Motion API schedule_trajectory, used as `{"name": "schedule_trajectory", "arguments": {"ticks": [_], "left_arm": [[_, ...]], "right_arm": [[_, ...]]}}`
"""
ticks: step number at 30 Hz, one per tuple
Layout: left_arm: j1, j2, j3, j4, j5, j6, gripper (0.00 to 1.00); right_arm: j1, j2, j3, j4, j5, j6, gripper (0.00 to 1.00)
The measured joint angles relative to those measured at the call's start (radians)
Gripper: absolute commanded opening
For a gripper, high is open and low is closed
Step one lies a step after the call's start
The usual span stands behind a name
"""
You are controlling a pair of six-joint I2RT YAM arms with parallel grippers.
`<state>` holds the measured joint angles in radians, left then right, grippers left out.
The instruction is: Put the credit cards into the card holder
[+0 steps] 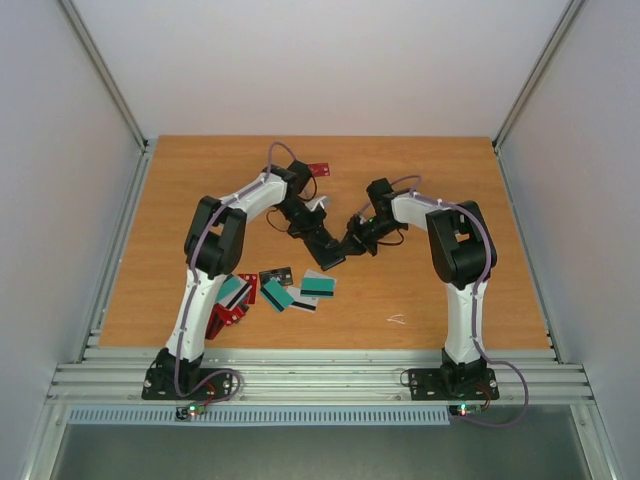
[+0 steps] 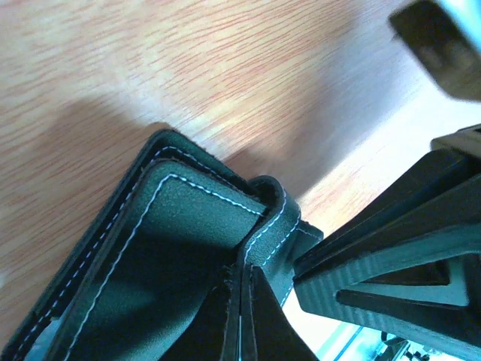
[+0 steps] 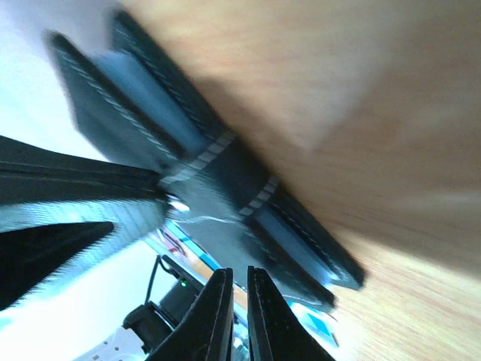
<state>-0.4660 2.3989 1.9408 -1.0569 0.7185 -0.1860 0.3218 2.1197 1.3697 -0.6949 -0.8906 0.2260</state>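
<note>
One pincer is clamping the closed card holder [image 2: 173, 248] over the desk [image 1: 430, 180], the left pincer [image 2: 242, 301], with the right pincer [image 3: 239, 286] close by; credit cards [image 1: 290, 292] are lying scattered at near left.

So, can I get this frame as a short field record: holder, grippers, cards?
card holder: folded shut, held by the left gripper, seemingly raised off the table
left gripper: shut on the card holder
right gripper: shut, empty, close by the card holder
credit cards: loose cluster on the table beside the left arm; teal, red and black
red card: lying alone at the far side
cards in holder: none visible
</note>
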Motion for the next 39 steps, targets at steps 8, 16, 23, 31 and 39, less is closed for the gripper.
{"name": "schedule_trajectory", "arguments": {"ticks": [8, 16, 23, 31, 39], "left_arm": [[0.003, -0.015, -0.036, 0.037, 0.012, 0.004, 0.00], [0.003, -0.017, -0.040, 0.041, 0.011, 0.003, 0.00], [0.010, -0.037, -0.076, 0.027, -0.027, 0.005, 0.00], [0.001, -0.095, -0.185, 0.131, -0.056, -0.004, 0.05], [-0.023, -0.097, -0.177, 0.135, -0.136, -0.063, 0.23]], "right_arm": [[-0.006, 0.003, 0.134, 0.053, -0.024, 0.047, 0.08], [0.002, 0.053, 0.172, 0.092, -0.041, 0.069, 0.04], [0.023, 0.130, 0.168, 0.059, -0.030, 0.034, 0.02], [0.039, 0.144, 0.233, -0.035, 0.029, -0.019, 0.01], [0.060, 0.131, 0.273, -0.098, 0.137, -0.071, 0.02]]}}
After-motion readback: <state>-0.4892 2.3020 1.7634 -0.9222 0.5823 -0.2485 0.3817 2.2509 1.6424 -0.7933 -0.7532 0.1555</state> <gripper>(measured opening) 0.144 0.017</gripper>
